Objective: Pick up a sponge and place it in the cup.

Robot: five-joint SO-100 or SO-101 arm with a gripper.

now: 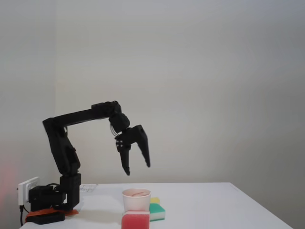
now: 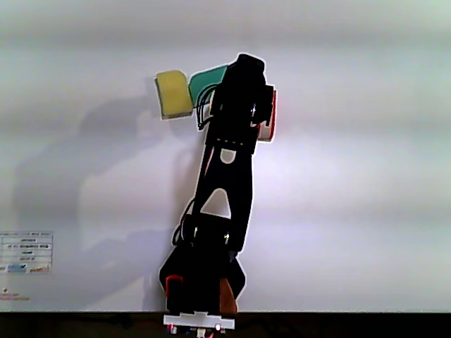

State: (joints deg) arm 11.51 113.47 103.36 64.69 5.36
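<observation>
In the fixed view the gripper (image 1: 138, 169) hung in mid-air at centre-left of the frame, its two black fingers spread wide apart and pointing down, holding nothing and touching nothing. Below it, near the bottom edge, stood the cup (image 1: 136, 200) on the white table (image 1: 214, 205), with a pinkish surface showing just inside its rim, probably the sponge (image 1: 137, 193), though I could not tell for certain. A larger pink sponge (image 1: 135, 221) lay touching the cup's front, and a green and a yellow sponge (image 1: 156, 211) sat just beside the cup on its right. The table stretched bare toward the right edge of the frame, leaving open room there. In the other view the arm (image 2: 229, 176) covered the cup, with the separate green and yellow sponges (image 2: 176, 93) at upper left.
</observation>
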